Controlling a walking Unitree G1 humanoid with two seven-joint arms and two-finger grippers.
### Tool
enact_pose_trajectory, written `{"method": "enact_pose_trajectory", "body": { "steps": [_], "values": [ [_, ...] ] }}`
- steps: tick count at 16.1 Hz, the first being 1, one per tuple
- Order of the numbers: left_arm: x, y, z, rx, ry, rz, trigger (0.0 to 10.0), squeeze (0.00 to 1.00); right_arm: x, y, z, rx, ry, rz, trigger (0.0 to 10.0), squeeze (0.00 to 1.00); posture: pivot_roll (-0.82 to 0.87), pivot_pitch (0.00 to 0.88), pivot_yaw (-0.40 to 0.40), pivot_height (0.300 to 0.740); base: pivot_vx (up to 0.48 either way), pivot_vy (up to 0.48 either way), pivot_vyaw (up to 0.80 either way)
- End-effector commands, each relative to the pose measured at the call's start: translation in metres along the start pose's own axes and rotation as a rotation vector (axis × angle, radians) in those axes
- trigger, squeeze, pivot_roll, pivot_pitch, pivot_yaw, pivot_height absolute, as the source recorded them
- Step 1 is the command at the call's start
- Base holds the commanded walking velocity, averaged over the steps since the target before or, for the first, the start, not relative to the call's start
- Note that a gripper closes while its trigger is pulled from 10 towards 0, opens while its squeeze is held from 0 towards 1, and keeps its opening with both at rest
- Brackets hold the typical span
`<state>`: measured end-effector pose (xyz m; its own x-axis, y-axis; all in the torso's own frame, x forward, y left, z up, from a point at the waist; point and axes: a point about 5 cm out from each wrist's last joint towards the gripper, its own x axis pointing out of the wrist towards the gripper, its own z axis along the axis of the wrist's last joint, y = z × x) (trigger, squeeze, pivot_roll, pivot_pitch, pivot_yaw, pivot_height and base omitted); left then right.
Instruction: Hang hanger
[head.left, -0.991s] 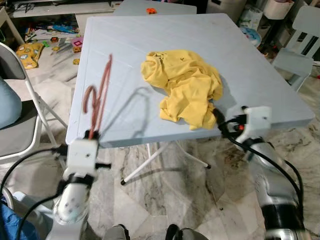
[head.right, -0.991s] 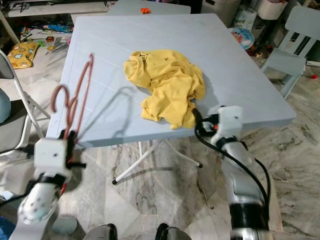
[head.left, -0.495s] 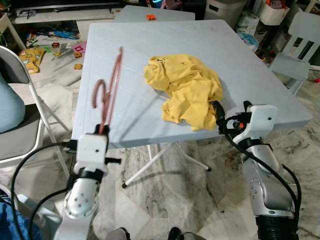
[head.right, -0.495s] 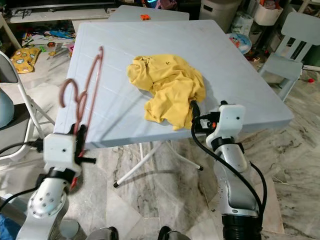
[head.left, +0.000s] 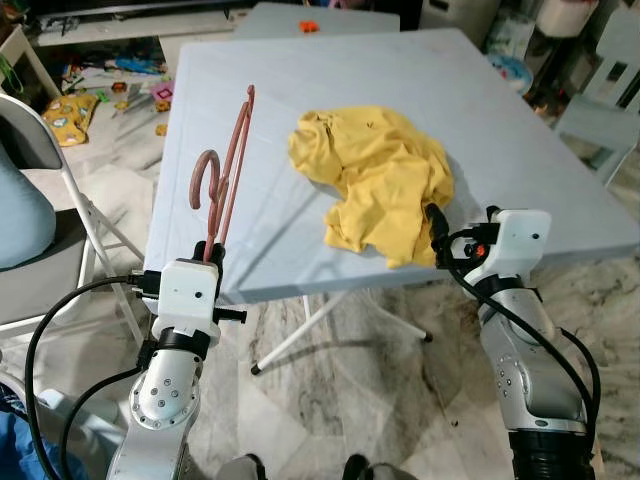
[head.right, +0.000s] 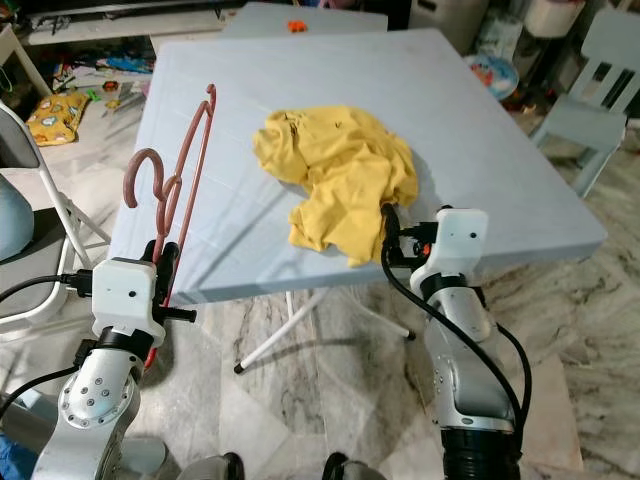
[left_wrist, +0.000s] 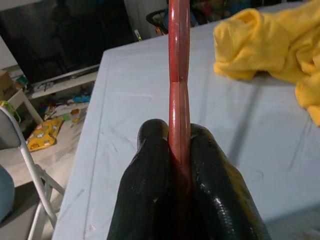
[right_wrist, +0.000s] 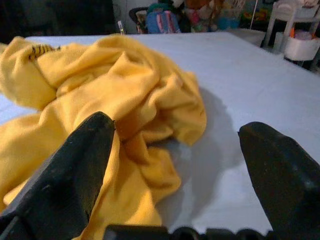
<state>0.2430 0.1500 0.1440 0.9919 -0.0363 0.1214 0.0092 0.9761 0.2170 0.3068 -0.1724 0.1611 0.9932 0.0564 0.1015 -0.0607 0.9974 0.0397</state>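
Note:
A reddish-brown hanger (head.left: 225, 170) stands upright at the table's near left edge, its hook to the left. My left gripper (head.left: 212, 256) is shut on its lower end; in the left wrist view the two black fingers (left_wrist: 150, 190) pinch the hanger bar (left_wrist: 178, 75). A crumpled yellow shirt (head.left: 378, 180) lies in the middle of the pale blue table (head.left: 300, 80). My right gripper (head.left: 436, 228) is open at the table's near edge, touching the shirt's near right corner; its spread fingers (right_wrist: 70, 170) frame the yellow shirt (right_wrist: 120, 100).
A grey folding chair (head.left: 30, 230) stands to the left of the table. Toys litter the floor (head.left: 90, 95) at the back left. A pale chair (head.left: 605, 100) and bins stand to the right. Marble floor (head.left: 360, 370) lies below, with the table's white legs.
The camera has shifted a little. My left gripper has brought the hanger slightly higher and farther in over the table. My right gripper stays at the shirt's corner.

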Motion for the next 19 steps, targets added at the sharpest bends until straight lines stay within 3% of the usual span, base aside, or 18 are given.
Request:
{"method": "enact_pose_trajectory", "body": {
  "steps": [1,13,19],
  "values": [
    [-0.0010,-0.0003,0.0033,0.008,-0.007,0.000,10.0,0.00,-0.0005,0.0013,0.0029,0.008,-0.004,0.003,10.0,0.00,0.06,0.141,-0.010,0.740,0.000,0.000,0.00],
    [-0.0006,-0.0058,0.0025,0.008,0.010,-0.021,10.0,0.00,0.0007,0.0066,0.0029,0.010,0.020,0.028,10.0,0.00,0.05,0.157,-0.012,0.740,-0.272,0.000,0.00],
    [-0.0015,-0.0073,0.0011,0.000,0.022,-0.022,10.0,0.00,0.0000,0.0072,-0.0022,-0.035,0.039,0.016,10.0,0.00,0.05,0.164,-0.015,0.740,-0.272,0.000,0.00]
  ]
}}
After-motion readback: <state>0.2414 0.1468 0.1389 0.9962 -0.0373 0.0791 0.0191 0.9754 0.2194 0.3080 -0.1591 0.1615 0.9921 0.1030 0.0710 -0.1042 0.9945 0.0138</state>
